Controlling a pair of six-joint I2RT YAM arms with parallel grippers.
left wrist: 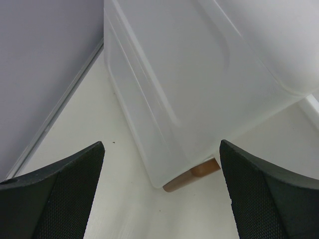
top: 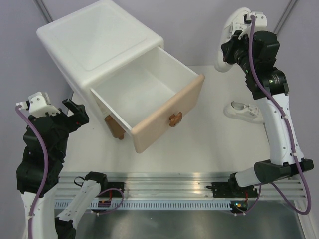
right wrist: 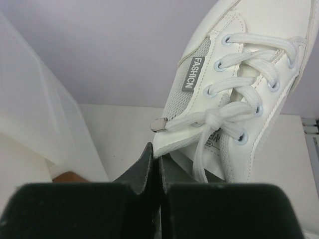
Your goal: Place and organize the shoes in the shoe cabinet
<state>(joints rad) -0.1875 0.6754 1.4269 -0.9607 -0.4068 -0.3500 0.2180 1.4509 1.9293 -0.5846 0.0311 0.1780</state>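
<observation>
First, shoe cabinet point(top: 99, 42): white and rounded, at the bench's point(top: 199, 144) left; upper drawer point(top: 144, 94) open, beige front, bear-shaped knob point(top: 175, 119).
White sneaker point(right wrist: 249, 64): laced, grey side tag.
Second sneaker point(top: 243, 110): lay on the bench.
Left gripper point(top: 76, 110): hovered beside the cabinet's left wall, released and empty.
Right gripper point(right wrist: 155, 159): raised high, clenched on the white sneaker's collar, right of the drawer.

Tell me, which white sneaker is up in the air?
The white sneaker pinched in the right arm's jaws, held high; the other sneaker sits on the table.
</observation>
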